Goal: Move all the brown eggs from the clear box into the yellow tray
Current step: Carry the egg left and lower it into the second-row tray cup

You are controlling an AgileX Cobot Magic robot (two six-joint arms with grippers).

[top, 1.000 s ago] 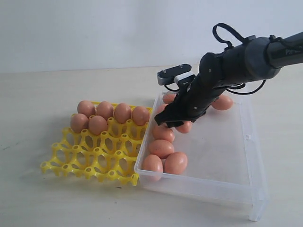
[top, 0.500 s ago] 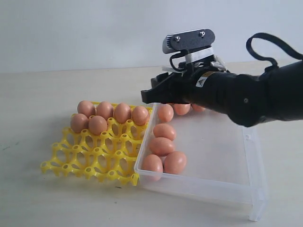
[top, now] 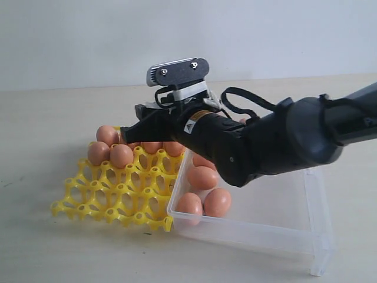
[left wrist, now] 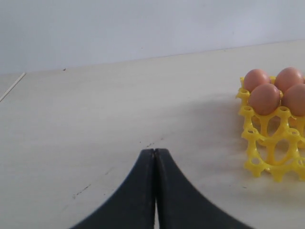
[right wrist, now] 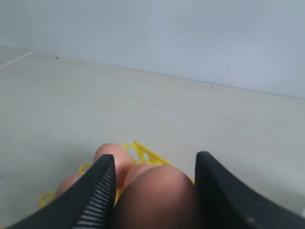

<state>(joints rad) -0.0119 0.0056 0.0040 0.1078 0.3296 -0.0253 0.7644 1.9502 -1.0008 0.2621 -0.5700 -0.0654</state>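
One brown egg (right wrist: 155, 196) clamped in right hand (right wrist: 155, 168); left hand (left wrist: 155, 152) pressed together.

Tray (top: 88, 203): seated eggs (top: 122, 155) block its 12 o'clock edge; cups toward 6 o'clock stand open. Box (top: 318, 236): loose eggs (top: 217, 202) crowd the 9 o'clock wall, and the floor toward 3 o'clock is bare. The right arm (top: 283, 141), carrying an egg (right wrist: 155, 200), bars the air over the box's 12 o'clock half.

The right gripper (top: 126, 132) is carrying a brown egg (right wrist: 155, 196) leftward, out of the clear box (top: 253, 236) and over the yellow tray (top: 106, 194)
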